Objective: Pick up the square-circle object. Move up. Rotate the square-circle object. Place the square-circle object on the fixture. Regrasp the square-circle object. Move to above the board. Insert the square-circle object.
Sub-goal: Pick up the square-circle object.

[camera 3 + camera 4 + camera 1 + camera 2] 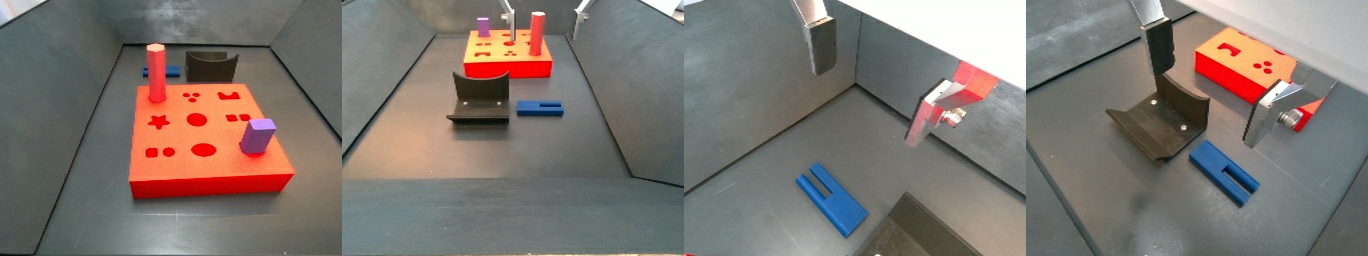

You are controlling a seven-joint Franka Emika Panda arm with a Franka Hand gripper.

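While the gripper (1213, 90) hangs open, square-circle object (1224, 171) lies flat.

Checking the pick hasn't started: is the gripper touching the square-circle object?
Apart. In a wrist view the gripper hangs open above the floor, while the square-circle object lies flat beside the fixture, with bare floor between it and both fingers.

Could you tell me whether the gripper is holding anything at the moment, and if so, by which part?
Nothing is held. The gripper hangs open above the floor, its fingers apart with nothing between them. The blue block lies flat on the floor beside the fixture.
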